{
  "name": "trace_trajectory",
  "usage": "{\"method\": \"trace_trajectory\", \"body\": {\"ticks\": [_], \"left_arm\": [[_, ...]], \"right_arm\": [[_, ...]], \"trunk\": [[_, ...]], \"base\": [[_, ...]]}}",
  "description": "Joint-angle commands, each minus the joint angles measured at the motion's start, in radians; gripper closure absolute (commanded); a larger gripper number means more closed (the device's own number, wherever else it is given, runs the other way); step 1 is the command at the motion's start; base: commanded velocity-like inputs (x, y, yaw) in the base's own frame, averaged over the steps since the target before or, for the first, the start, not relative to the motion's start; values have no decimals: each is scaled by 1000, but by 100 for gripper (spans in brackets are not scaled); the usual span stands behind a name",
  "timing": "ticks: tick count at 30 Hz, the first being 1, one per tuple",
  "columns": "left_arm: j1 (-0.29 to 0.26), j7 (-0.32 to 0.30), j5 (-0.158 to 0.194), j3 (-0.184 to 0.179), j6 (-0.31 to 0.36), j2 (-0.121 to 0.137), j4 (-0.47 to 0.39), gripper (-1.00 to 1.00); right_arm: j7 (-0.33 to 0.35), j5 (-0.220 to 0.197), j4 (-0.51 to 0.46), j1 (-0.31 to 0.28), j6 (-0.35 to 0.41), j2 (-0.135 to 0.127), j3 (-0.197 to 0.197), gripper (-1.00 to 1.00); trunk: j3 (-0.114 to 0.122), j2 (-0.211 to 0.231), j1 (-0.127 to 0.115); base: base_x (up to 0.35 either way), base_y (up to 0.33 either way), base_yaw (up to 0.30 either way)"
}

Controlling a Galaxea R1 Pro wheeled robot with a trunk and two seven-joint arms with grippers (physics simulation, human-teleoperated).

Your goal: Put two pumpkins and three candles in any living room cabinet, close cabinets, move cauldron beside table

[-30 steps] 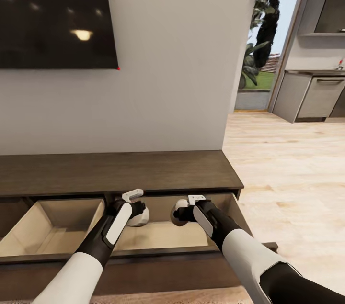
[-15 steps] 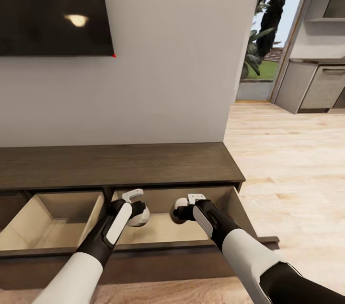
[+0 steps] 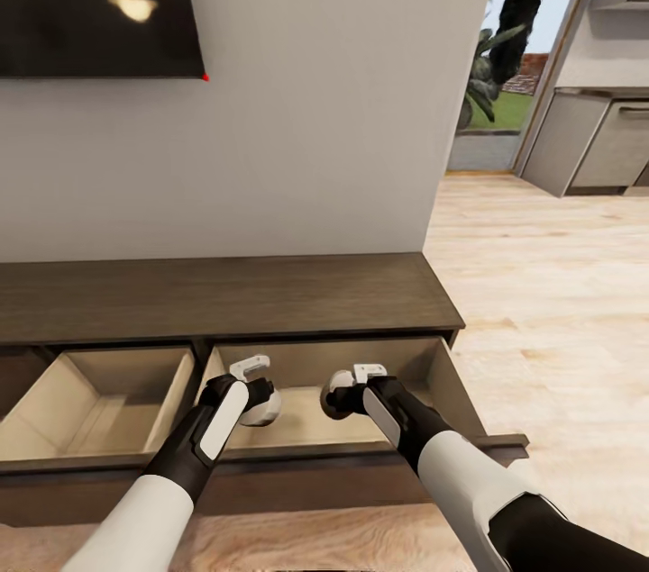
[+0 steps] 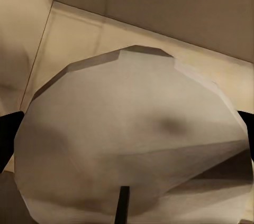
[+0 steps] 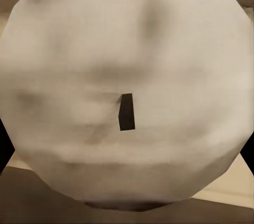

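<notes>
The whole picture has slid since a second ago: the TV sits higher and more to the left, and you see more floor at the right. That is your head camera moving. The arms sit in the same spots as before.

On the left, one drawer of the cabinet stands open. Your left gripper hangs over the next open drawer, the one on the right. Its fingers are closed around a candle, which looks like a pale round lump from the head view. Beside it, your right gripper is over the same drawer and holds a second candle the same way.

The left wrist view shows more. You see the candle top up close, with a dark wick at its edge and the drawer's pale floor and corner behind it. A dark finger pokes in at each side of it.

The right wrist view shows the other candle top with its wick in the middle.
</notes>
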Motion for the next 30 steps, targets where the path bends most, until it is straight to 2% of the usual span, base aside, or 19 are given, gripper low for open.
{"method": "trace_trajectory", "body": {"ticks": [1, 6, 7, 20, 21, 30], "left_arm": [[-1, 10, 10, -2, 0, 0, -1, 100], [-1, 10, 10, -2, 0, 0, -1, 100], [-1, 10, 10, -2, 0, 0, -1, 100], [-1, 10, 10, -3, 0, 0, -1, 100], [-1, 10, 10, -3, 0, 0, -1, -100], [-1, 10, 10, -3, 0, 0, -3, -100]], "right_arm": [[-8, -7, -1, 0, 4, 0, 5, 100], [-9, -7, -1, 0, 5, 0, 36, 100], [-9, -7, -1, 0, 5, 0, 40, -100], [-8, -12, -1, 0, 5, 0, 44, -100], [-8, -13, -1, 0, 5, 0, 44, -100], [-8, -13, -1, -1, 3, 0, 44, -100]], "trunk": [[-5, -1, 0], [-13, -1, 1], [-13, -1, 1], [-13, -1, 1], [-13, -1, 1], [-13, -1, 1]], "base": [[0, 0, 0], [0, 0, 0], [0, 0, 0], [0, 0, 0], [0, 0, 0], [0, 0, 0]]}}
